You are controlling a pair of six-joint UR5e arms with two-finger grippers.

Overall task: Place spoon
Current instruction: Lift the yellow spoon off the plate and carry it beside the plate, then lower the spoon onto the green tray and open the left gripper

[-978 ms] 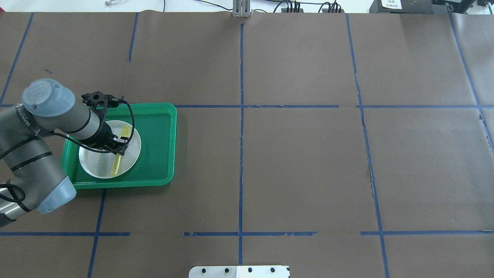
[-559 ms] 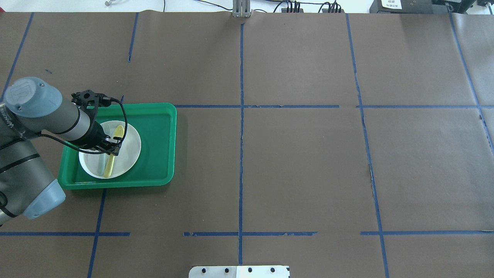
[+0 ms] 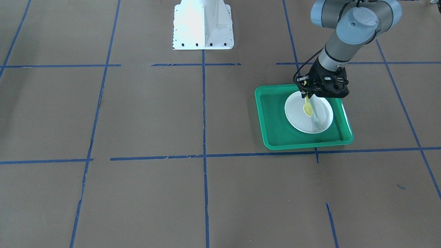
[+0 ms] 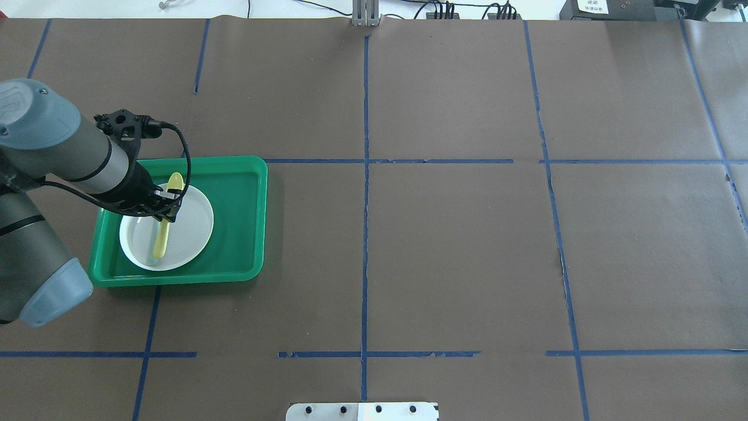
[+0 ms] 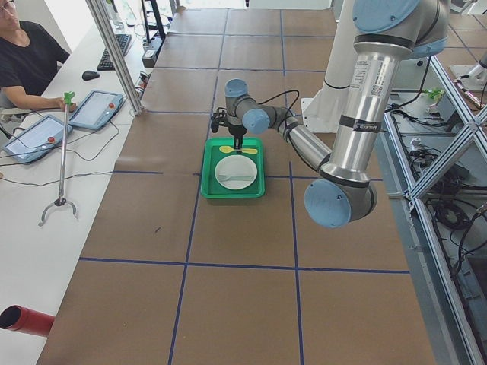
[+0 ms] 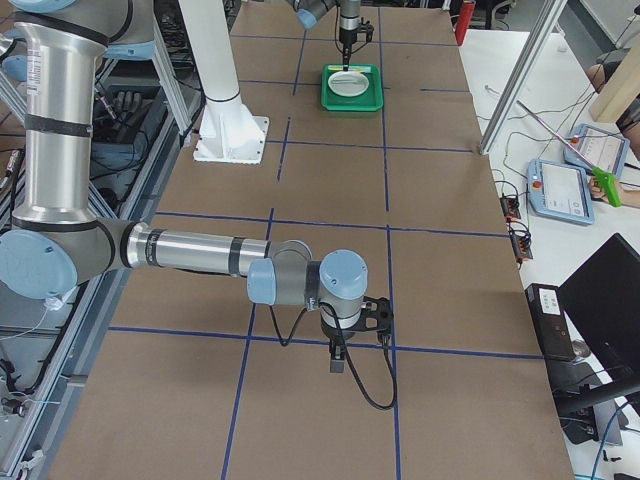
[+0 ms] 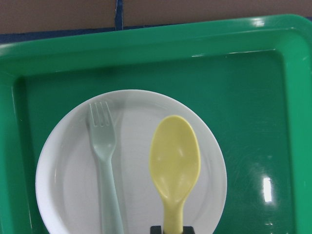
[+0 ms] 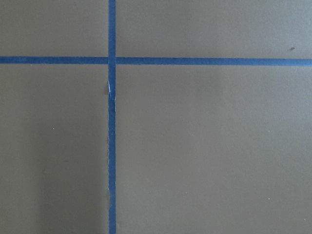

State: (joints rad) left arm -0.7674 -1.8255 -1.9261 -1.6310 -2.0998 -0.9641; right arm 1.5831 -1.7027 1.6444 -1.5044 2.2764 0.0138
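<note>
My left gripper is shut on the handle of the yellow spoon and holds it over the white plate. The plate sits in the green tray. In the left wrist view the spoon's bowl hangs over the plate, beside a pale grey-green fork that lies on it. The front-facing view shows the gripper, the spoon and the fork. My right gripper shows only in the exterior right view, low over the table, and I cannot tell whether it is open or shut.
The tray lies on brown paper marked with blue tape lines. The white robot base stands at the table's near edge. An operator sits beyond the far side with tablets.
My left arm has moved up with the spoon in its grip. The spoon has risen over the plate, and its bowl now reaches the plate's far rim.
</note>
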